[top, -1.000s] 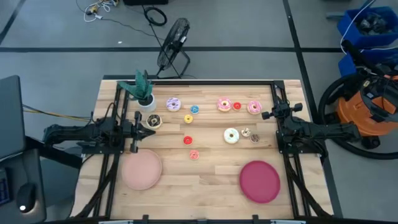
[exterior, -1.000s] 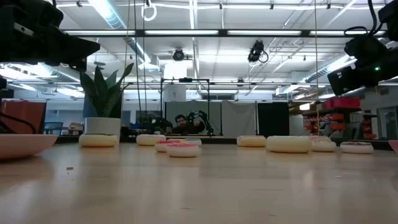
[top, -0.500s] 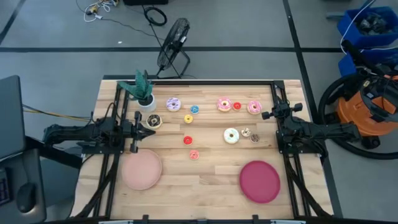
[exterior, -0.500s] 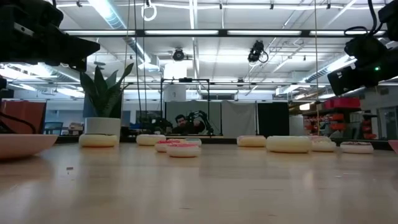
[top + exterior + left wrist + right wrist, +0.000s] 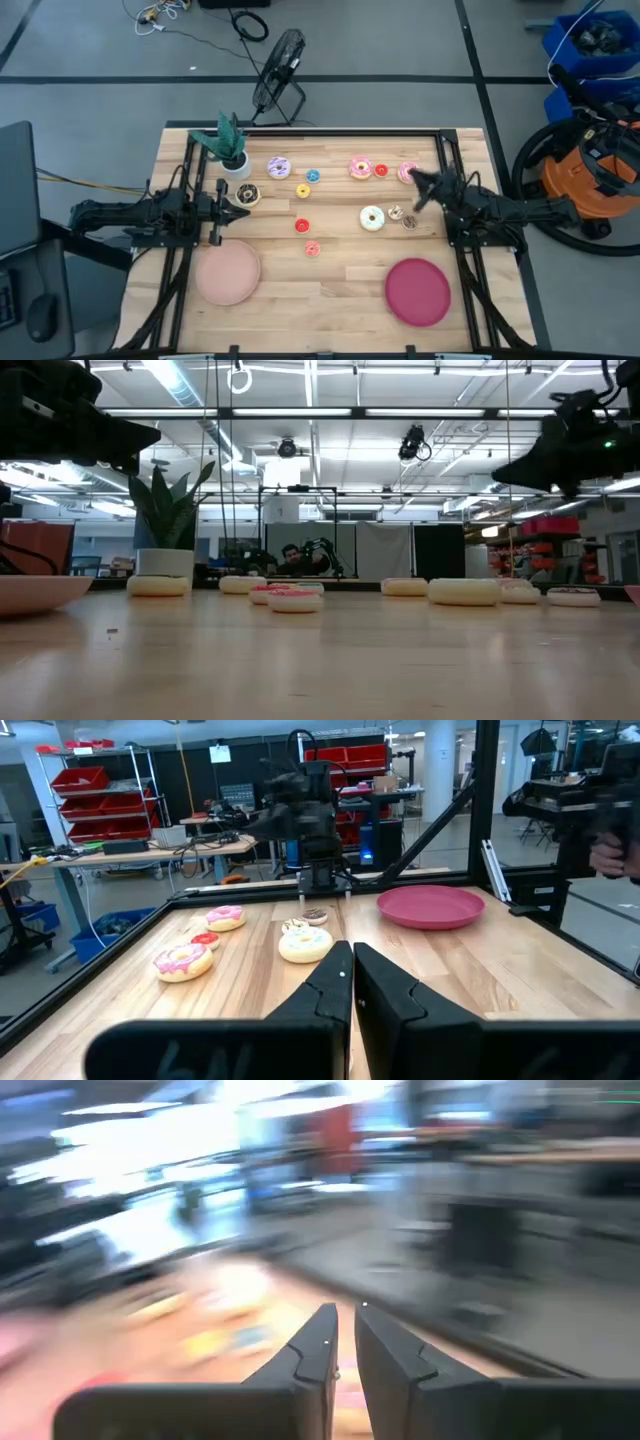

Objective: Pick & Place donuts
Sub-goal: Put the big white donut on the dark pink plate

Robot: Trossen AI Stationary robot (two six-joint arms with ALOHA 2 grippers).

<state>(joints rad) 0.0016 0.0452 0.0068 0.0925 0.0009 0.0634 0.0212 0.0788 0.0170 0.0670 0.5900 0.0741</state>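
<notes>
Crimson plate (image 5: 417, 291): near right, bare; likely a drop spot for donuts.
Pink plate (image 5: 227, 273): near left, bare too.
Small donuts: a pink one (image 5: 311, 248) and a red one (image 5: 302, 226) at mid-table, apart from both arms.
Left gripper (image 5: 238, 199): waits at left, fingers pressed together, beside the chocolate donut (image 5: 247, 195).
Right gripper (image 5: 418, 183): raised at right, fingers nearly together, holding nothing, between the white donut (image 5: 371, 218) and the far pink donut (image 5: 407, 172).
Far row: purple donut (image 5: 278, 167) by the plant, another pink-iced donut (image 5: 359, 168) right of centre.
</notes>
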